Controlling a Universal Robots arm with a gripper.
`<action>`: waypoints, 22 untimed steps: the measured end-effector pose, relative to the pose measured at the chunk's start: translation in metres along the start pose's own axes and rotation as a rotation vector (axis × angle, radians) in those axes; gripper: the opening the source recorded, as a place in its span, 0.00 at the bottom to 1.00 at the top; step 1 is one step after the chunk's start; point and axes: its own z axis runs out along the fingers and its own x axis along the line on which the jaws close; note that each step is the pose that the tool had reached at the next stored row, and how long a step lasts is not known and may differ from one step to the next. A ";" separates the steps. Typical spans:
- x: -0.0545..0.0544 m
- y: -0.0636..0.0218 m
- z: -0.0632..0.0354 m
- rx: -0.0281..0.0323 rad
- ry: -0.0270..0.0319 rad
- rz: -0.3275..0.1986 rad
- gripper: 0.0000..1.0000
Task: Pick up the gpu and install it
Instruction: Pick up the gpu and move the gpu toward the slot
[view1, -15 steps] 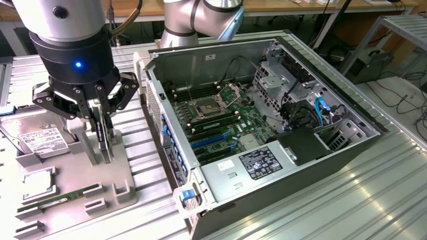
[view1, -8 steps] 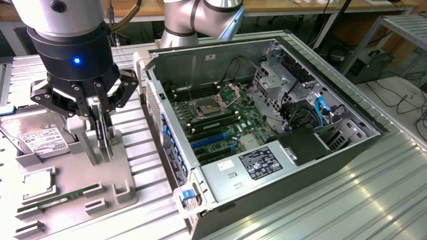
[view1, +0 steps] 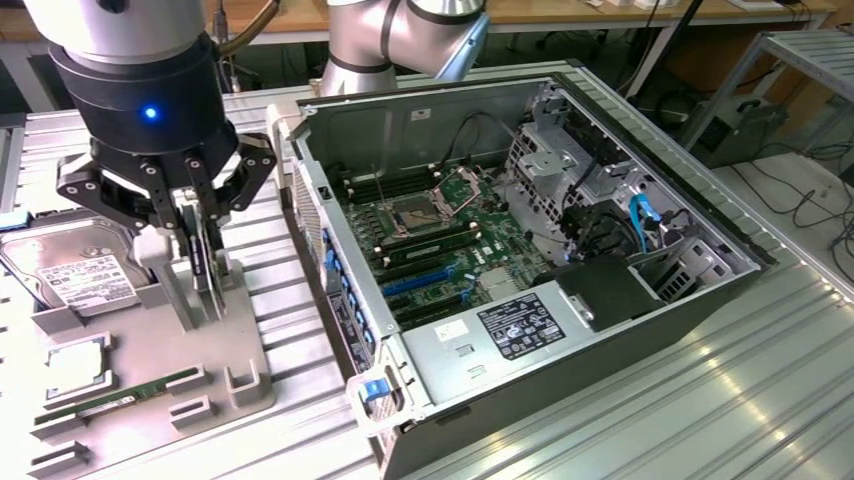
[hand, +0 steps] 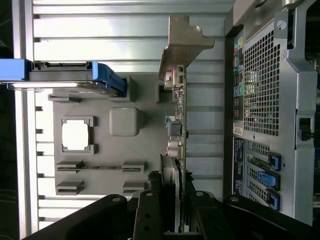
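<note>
Jaws pinch gpu (hand: 179, 125), upright on edge at gray holder (hand: 110, 150); PC case (view1: 400, 130) at 3 o'clock, exterior view. Best: firm grip, straight-up pull, no tilt, bracket (hand: 182, 42) unsnagged.

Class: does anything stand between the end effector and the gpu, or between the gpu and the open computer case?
Nothing visible does. The end effector grips the gpu, which stands upright in its grey tray; the case beside it lies open.
</note>
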 end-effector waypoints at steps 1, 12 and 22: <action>0.000 0.0000 -0.0007 0.0000 0.0000 0.000 0.27; 0.000 0.0002 -0.0068 -0.0001 0.0000 0.000 0.27; 0.000 0.0004 -0.0126 -0.0003 -0.0001 0.000 0.27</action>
